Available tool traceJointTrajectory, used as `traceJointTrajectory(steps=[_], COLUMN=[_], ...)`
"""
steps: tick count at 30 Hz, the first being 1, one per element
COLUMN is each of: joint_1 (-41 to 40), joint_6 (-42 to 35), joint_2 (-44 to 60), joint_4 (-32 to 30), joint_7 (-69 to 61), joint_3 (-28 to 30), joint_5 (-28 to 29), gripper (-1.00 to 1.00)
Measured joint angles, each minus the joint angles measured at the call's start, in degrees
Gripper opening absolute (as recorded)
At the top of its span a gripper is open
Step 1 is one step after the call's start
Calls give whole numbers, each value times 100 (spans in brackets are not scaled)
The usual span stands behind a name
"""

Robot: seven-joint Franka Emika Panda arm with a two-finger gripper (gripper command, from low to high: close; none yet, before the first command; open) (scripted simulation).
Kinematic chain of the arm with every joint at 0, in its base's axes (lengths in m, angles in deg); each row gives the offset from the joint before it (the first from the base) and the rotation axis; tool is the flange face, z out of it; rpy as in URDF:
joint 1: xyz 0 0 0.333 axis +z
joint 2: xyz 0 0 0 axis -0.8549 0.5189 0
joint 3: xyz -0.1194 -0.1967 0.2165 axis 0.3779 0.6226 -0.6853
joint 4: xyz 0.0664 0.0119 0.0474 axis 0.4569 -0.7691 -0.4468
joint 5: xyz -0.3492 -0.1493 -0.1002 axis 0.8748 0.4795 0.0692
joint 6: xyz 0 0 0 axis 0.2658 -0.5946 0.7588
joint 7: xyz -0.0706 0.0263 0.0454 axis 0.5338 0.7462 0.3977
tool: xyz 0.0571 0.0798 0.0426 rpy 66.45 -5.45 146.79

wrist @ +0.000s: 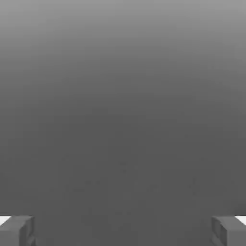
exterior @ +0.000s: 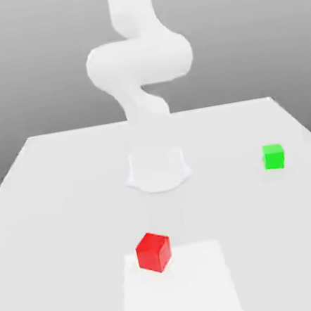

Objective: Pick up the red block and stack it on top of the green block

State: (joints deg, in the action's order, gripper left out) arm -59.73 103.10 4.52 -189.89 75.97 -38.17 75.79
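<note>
Red block (exterior: 154, 251) corner-on, unstacked

bright, even, washed-out light

Arm (exterior: 139, 61) top cut off by exterior view's upper edge. Hand view: fingertips (wrist: 17, 230) clipped at frame edge, only ends visible.
</note>
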Motion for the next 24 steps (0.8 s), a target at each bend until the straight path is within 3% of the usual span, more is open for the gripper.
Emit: traceJointTrajectory(steps=[17,23,24], joint_1=[-754,-705,-658], joint_6=[2582,3857,4037], joint_2=[3402,4969,5178], joint_4=[-3000,-3025,-2997], joint_7=[1797,2144,2165], joint_3=[-308,-133,-82], joint_5=[-81,208,233], gripper=[0,0,-100])
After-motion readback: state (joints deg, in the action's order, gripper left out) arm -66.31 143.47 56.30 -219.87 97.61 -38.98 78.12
